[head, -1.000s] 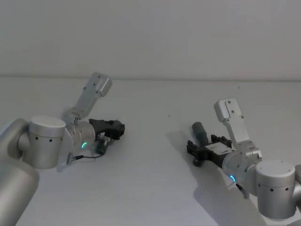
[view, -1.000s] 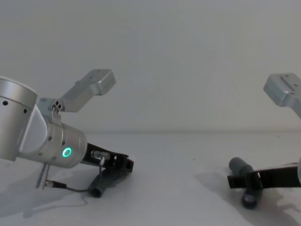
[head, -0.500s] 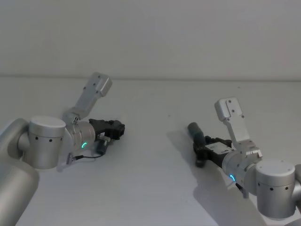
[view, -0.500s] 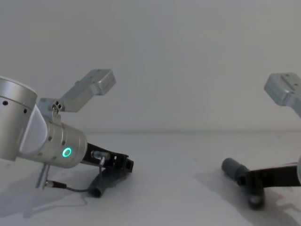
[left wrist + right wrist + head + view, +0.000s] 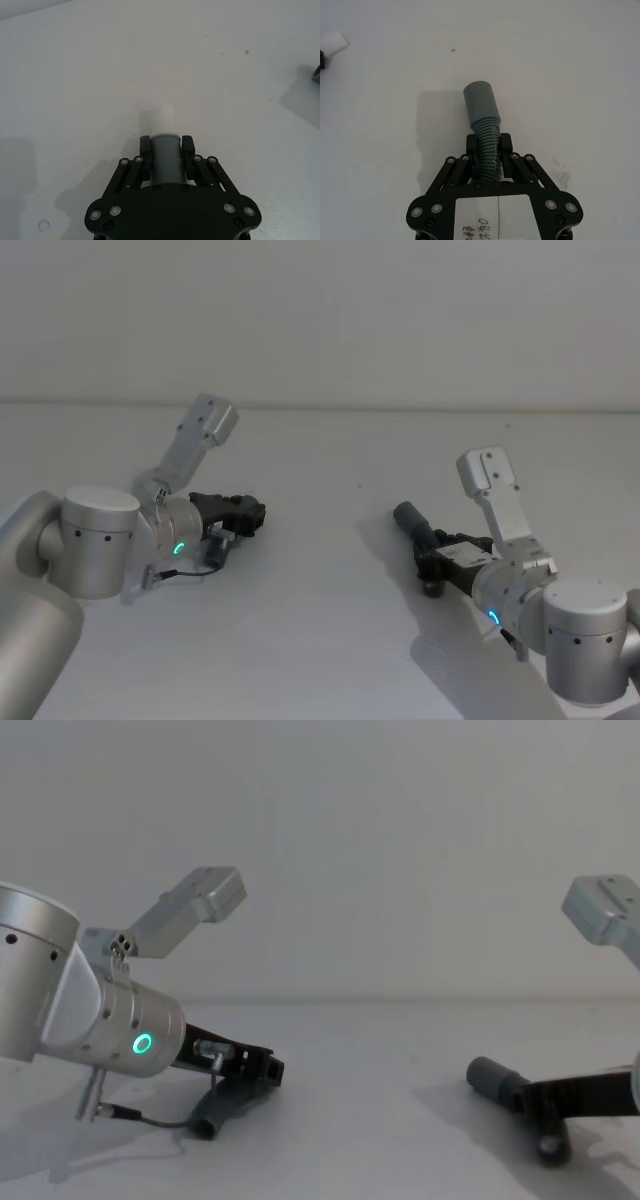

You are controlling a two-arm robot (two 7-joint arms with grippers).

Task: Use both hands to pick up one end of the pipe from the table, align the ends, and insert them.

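1. The left hand [image 5: 166, 146] is pinching the white-tipped piece [image 5: 166, 162] of the pipe across its grey body. Its fingers press in on both sides, and the white tip [image 5: 163, 119] pokes out ahead of them.
2. The right hand [image 5: 488, 145] is pinching the collared piece [image 5: 487, 135] on its ribbed stretch, just behind the collar [image 5: 480, 102], which also juts out forward.
3. So the grasping looks done on both sides, as far as I can judge.
4. Seen from the chest view, both hands sit low over the table [image 5: 330, 640]. The back end of each piece droops down to about the surface, and I can't tell whether either one is clear of it.
5. The hands are well apart, the left one on the robot's left and the right one on its right, with bare table between them. The tip and the collar each point roughly in toward the middle, but they are not on one line facing each other.
6. What is left is most of the job. The pieces have to be raised and brought together, the white tip squared up with the mouth of the collar, and the tip pushed in. I'd put it at the end of the pick-up step, with aligning and inserting not yet begun.
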